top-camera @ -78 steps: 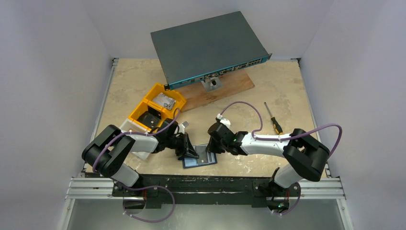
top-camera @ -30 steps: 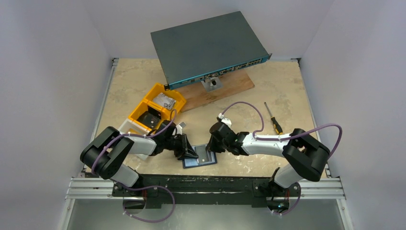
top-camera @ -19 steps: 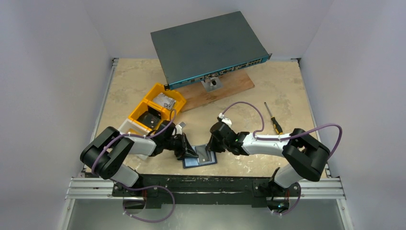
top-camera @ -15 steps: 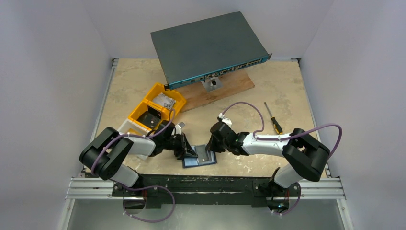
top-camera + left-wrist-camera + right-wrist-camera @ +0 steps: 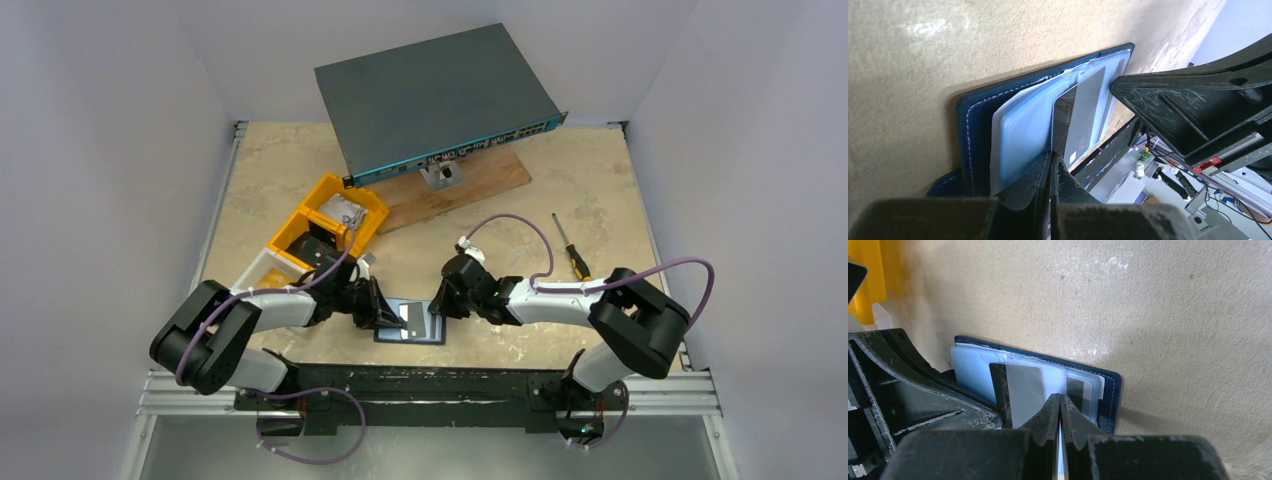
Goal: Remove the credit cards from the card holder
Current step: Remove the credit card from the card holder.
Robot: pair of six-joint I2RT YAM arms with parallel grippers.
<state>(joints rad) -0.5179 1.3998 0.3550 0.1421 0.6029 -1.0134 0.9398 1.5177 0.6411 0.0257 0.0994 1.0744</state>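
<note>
The navy card holder (image 5: 428, 335) lies open on the table between my two grippers, its pale clear sleeves up. My left gripper (image 5: 386, 314) is shut on the edge of a grey credit card (image 5: 412, 318) with a dark stripe; the card sticks partly out of a sleeve. In the left wrist view the card (image 5: 1085, 117) rises from my closed gripper (image 5: 1052, 161) over the holder (image 5: 970, 125). My right gripper (image 5: 438, 308) is shut on the holder's sleeves (image 5: 1083, 390), fingertips (image 5: 1050, 412) together. The grey card (image 5: 1023, 390) lies just left of them. A second card shows inside a sleeve.
Yellow bins (image 5: 325, 225) and a white bin (image 5: 252, 270) stand behind the left arm. A network switch (image 5: 435, 95) rests on a wooden board (image 5: 480, 180) at the back. A screwdriver (image 5: 572, 250) lies at right. The table's front edge is close below the holder.
My left gripper has drawn back to the left and the grey card has slid partly out of its sleeve. The holder lies flatter and shifted slightly left. The right gripper stays put.
</note>
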